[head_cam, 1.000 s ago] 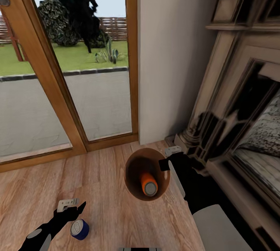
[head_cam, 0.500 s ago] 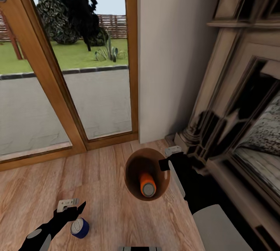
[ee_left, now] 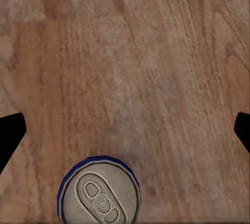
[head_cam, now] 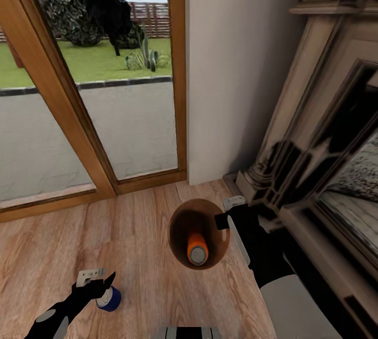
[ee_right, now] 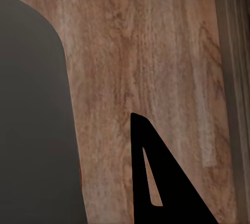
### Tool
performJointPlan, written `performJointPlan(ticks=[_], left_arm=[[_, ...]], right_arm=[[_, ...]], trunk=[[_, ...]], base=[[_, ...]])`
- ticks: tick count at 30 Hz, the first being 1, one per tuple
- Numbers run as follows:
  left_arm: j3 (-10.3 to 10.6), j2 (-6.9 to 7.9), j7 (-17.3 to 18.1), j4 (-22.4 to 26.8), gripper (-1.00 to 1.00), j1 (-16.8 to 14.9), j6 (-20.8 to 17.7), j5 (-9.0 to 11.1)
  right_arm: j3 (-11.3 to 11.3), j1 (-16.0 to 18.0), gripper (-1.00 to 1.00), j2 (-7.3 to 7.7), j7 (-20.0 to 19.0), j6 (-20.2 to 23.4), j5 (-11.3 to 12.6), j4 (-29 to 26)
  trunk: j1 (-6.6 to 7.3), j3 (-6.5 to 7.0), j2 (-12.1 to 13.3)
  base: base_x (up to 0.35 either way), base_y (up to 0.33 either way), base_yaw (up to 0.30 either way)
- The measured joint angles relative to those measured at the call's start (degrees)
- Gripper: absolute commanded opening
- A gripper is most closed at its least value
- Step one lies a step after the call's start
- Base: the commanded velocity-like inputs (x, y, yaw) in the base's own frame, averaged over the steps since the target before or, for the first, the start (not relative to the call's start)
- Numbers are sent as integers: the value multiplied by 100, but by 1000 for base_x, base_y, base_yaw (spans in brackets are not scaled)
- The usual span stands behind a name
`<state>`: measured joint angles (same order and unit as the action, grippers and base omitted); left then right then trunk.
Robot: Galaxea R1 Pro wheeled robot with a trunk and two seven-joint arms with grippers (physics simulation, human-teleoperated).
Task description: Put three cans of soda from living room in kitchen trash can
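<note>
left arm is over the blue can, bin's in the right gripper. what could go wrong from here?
1. The left gripper has its fingers wide apart above the upright dark blue soda can, which sits off-centre toward one side in the left wrist view. Closing there may clip the rim and tip it onto the wood floor.
2. The round coppery-lined trash bin seems held at its rim by the right gripper. Tilting could spill the orange soda can lying inside.

Bright, even daylight through the glass doors point(head_cam: 105, 92); soft, slightly blurred rendering; faint shadows.
</note>
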<state>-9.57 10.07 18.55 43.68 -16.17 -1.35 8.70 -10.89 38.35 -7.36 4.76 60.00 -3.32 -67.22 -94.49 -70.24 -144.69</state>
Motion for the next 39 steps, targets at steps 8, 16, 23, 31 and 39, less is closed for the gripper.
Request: performJointPlan(ticks=[8, 16, 23, 31, 39], left_arm=[[-2, 3, 15, -1, 100, 0, 3, 0], [-1, 4, 17, -1, 100, 0, 6, 0], [-2, 5, 18, 0, 100, 0, 0, 0], [-9, 39, 45, 0, 100, 0, 2, 13], [-10, 56, 71, 0, 100, 0, 9, 32]], right_arm=[[20, 333, -100, 18, 6, 0, -15, -4], [34, 743, -100, 38, 12, 0, -15, 11], [49, 985, -100, 52, 15, 0, -12, 53], [53, 1076, -100, 65, 17, 0, -12, 68], [53, 1110, -100, 68, 16, 0, -8, 79]], trunk=[[-9, -88, -6], [-10, -89, -6], [-23, -199, -12], [-44, -377, -23], [-49, -422, -26]], base=[[0, 0, 0], [0, 0, 0], [0, 0, 0], [0, 0, 0], [0, 0, 0]])
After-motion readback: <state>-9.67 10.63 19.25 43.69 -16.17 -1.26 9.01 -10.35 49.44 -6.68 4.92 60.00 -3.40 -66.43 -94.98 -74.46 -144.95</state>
